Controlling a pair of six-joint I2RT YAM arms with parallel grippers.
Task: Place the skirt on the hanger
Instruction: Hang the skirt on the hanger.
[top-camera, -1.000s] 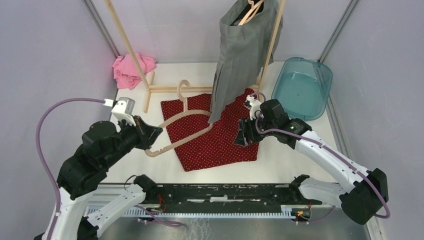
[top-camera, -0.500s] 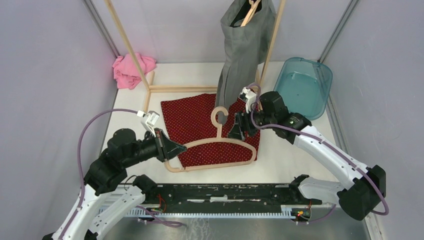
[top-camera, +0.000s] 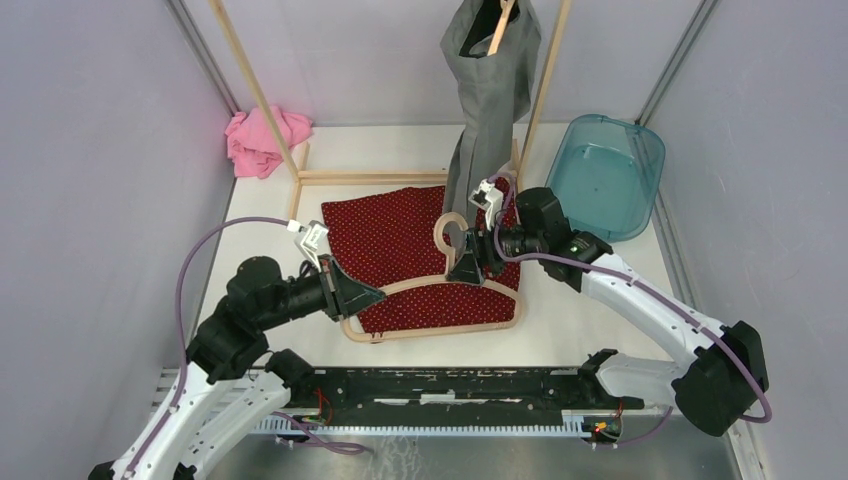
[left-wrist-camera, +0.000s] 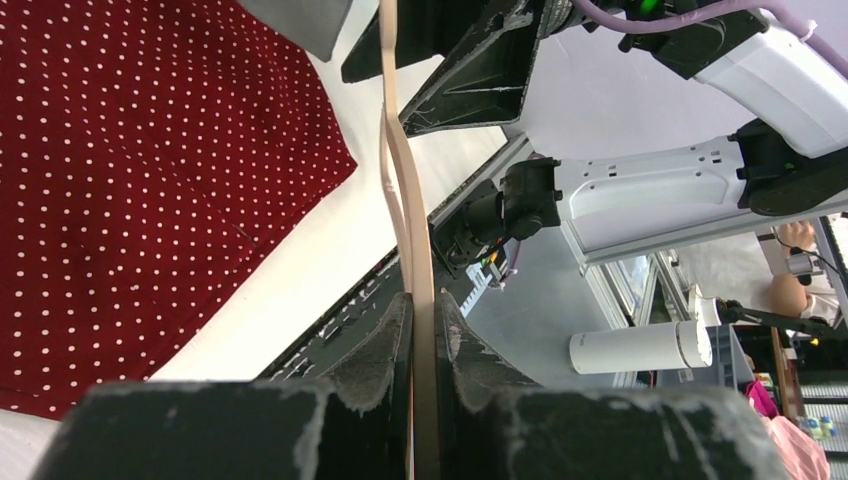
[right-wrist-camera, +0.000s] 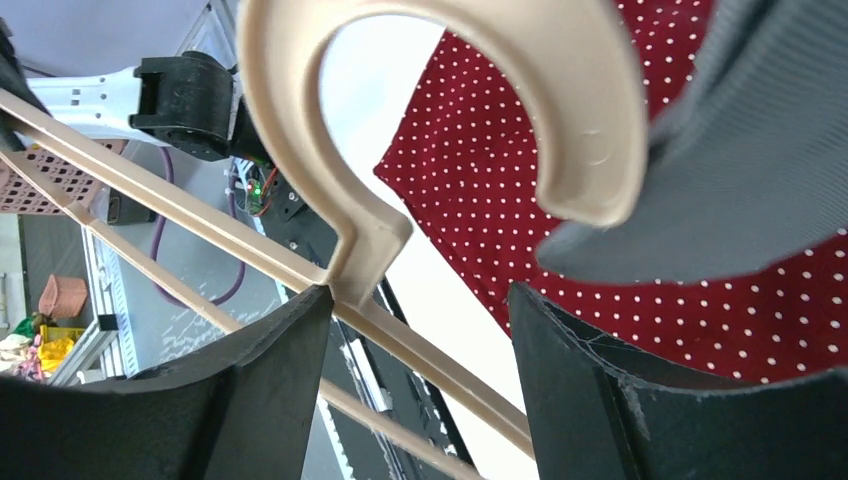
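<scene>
The red white-dotted skirt (top-camera: 395, 240) lies flat on the table. Over its near part hangs the beige hanger (top-camera: 440, 330), hook (top-camera: 450, 232) pointing away from the bases. My left gripper (top-camera: 358, 298) is shut on the hanger's left end; the left wrist view shows the thin hanger bar (left-wrist-camera: 405, 190) pinched between the jaws of that gripper (left-wrist-camera: 423, 310), with the skirt (left-wrist-camera: 130, 180) below. My right gripper (top-camera: 470, 266) stands open at the hanger's neck. In the right wrist view the hook (right-wrist-camera: 590, 100) curves above the gripper (right-wrist-camera: 420, 300), the neck (right-wrist-camera: 370, 250) by the left finger, apart from the right one.
A grey garment (top-camera: 490, 100) hangs from a wooden rack (top-camera: 250, 90) at the back, its hem just behind my right gripper and near the hook (right-wrist-camera: 740, 170). A pink cloth (top-camera: 262, 140) lies at the back left. A teal basin (top-camera: 605, 175) sits at the back right.
My left gripper has carried the hanger rightward and nearer, from the skirt's left edge to over its front. My right gripper has moved only slightly left; the hanger's neck has come to it. The grey garment has swung back.
</scene>
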